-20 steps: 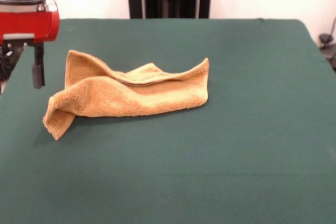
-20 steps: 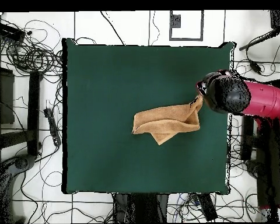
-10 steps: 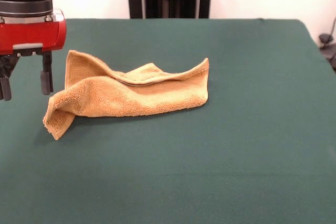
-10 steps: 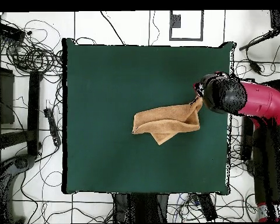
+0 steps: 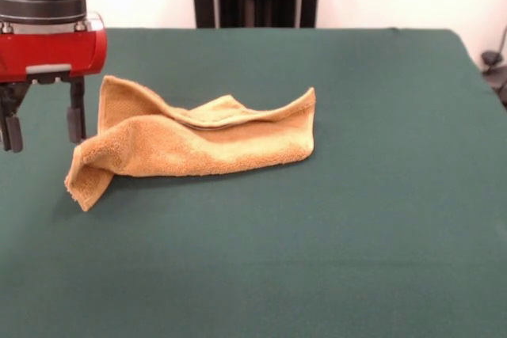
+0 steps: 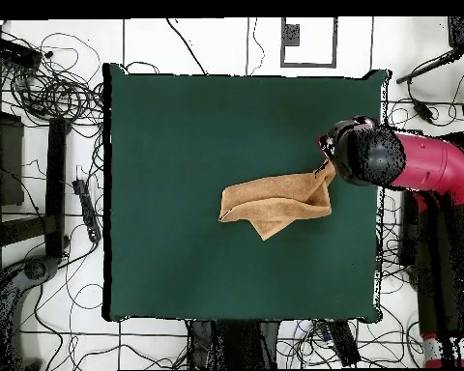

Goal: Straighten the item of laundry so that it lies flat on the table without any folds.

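Towel (image 5: 198,142): orange-tan all over, looped terry texture; one smoother woven band of the same colour along a folded edge. No print.

Table (image 5: 333,219): dark green cloth, plain, matte (reads a shade deeper from overhead (image 6: 197,126)).

Arm (image 6: 424,162): red shell with a black head seen from above; from the front, a black cylinder over a red block with a pale grey ring between them. Gripper (image 5: 43,124) fingers (image 5: 75,123): black.

Floor (image 6: 43,145): white, crossed by black cables.
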Controlling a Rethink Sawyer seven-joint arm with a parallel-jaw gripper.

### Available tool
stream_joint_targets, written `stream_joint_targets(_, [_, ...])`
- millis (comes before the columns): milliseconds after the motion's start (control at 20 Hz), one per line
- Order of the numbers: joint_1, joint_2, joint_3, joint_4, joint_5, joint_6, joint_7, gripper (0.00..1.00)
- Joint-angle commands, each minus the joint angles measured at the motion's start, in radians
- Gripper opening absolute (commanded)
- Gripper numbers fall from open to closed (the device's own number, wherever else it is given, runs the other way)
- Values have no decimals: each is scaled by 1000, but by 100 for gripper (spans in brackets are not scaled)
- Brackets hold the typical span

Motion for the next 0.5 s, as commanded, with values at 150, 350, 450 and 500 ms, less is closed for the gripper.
stream_joint_targets(150, [72, 70, 19, 2, 33, 119, 41, 100])
stream_joint_targets(350, [64, 24, 3, 95, 40, 63, 85, 100])
stream_joint_targets(450, [62, 3, -4, 135, 40, 45, 102, 100])
stream_joint_targets(500, [61, -4, -8, 150, 41, 39, 111, 100])
